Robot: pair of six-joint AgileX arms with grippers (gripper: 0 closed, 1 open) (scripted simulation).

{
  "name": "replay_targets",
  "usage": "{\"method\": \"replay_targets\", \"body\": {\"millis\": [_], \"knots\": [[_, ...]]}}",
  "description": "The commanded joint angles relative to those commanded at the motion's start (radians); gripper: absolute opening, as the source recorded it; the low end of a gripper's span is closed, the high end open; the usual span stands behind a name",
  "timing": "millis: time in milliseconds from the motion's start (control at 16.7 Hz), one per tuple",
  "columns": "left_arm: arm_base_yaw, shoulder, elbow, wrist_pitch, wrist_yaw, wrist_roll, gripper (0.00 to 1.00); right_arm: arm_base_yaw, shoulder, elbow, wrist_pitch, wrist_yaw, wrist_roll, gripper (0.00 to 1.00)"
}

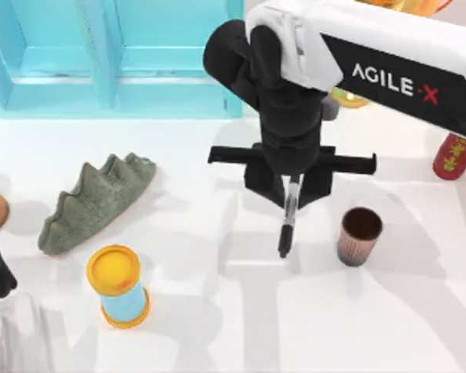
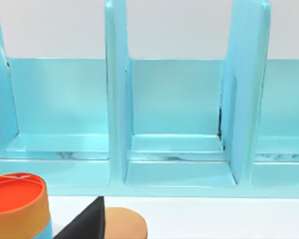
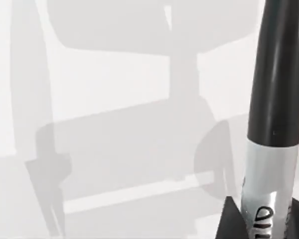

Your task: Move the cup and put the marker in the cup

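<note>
Our right end effector (image 1: 293,194) clamps the marker (image 1: 288,221) hanging tip-down, so it can drop into the cup (image 1: 359,235) standing just beside it.

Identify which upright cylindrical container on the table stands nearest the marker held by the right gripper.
The cup, ribbed pinkish-brown with a dark inside, just right of the marker hanging from the right gripper. The blue cylinder and red can stand farther off.
</note>
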Motion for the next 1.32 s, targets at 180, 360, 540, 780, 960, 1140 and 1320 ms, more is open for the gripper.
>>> {"method": "replay_targets", "body": {"millis": [180, 360, 540, 780, 960, 1140, 1320], "knots": [[0.0, 0.0, 0.0, 0.0, 0.0, 0.0, 1.0, 0.018, -0.055, -0.041, -0.013, -0.001, 0.017, 0.0], [0.0, 0.0, 0.0, 0.0, 0.0, 0.0, 1.0, 0.039, -0.113, -0.086, -0.031, -0.003, 0.039, 0.0], [0.0, 0.0, 0.0, 0.0, 0.0, 0.0, 1.0, 0.042, -0.119, -0.092, -0.034, -0.004, 0.042, 0.0], [0.0, 0.0, 0.0, 0.0, 0.0, 0.0, 1.0, 0.037, -0.112, -0.097, -0.027, 0.0, 0.037, 0.0], [0.0, 0.0, 0.0, 0.0, 0.0, 0.0, 1.0, 0.049, -0.101, -0.161, 0.035, 0.043, -0.007, 0.0], [0.0, 0.0, 0.0, 0.0, 0.0, 0.0, 1.0, 0.072, -0.114, -0.252, 0.19, 0.125, -0.092, 0.0], [0.0, 0.0, 0.0, 0.0, 0.0, 0.0, 1.0, 0.104, -0.149, -0.36, 0.425, 0.238, -0.208, 0.0]]}}
